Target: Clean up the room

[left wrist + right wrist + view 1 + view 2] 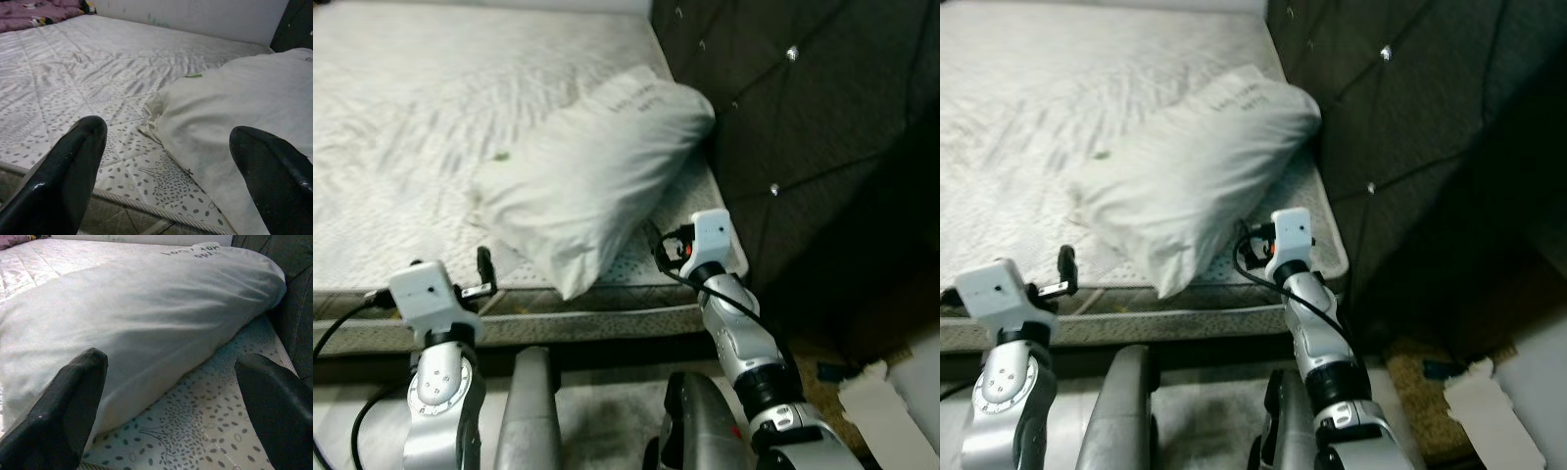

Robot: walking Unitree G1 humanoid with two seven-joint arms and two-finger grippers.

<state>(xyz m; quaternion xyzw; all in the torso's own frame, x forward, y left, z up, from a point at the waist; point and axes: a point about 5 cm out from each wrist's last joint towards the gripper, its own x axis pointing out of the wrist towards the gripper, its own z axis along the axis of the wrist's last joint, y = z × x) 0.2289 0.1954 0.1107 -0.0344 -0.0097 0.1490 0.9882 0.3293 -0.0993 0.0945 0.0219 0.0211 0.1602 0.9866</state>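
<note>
Black pincers (166, 406) wide apart, empty, before pillow (146, 308)

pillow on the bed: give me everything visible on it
The pillow is white, soft and plump, fabric-covered, creased, with small dark printed lettering near its upper end. It lies diagonally across the bare patterned mattress, the upper end against the dark tufted headboard, the lower corner reaching the mattress's near edge. A small green speck sits on its left edge. The left hand and right hand, both open, point at it from the near edge; neither touches it.
</note>
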